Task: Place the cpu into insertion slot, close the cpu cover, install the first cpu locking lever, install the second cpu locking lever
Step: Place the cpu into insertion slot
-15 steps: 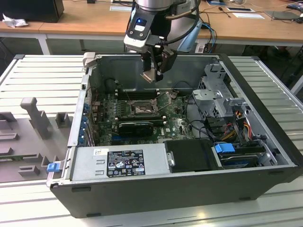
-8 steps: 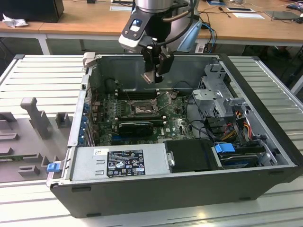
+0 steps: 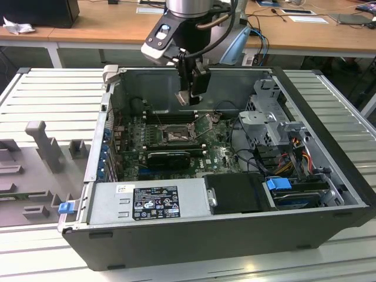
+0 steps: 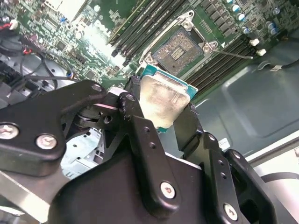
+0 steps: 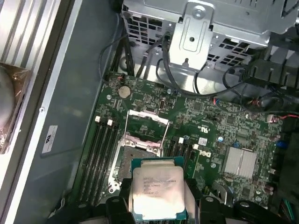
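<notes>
My gripper is black; cpu pale silver, teal edge; board green; insertion slot dark, silvery rim.

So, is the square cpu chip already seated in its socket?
No, the beige-silver square cpu is held between the black fingers, apart from the empty dark insertion slot.

- Tabletop: silver ribbed metal slats running across the exterior view, reaching past the load on both sides.
- Big dark-grey open computer tower case lies on its side at mid-tabletop, open face up.
- Grey moulded plastic fixture tray with upright blocks sits flat at the exterior view's left, just beside the case.
</notes>
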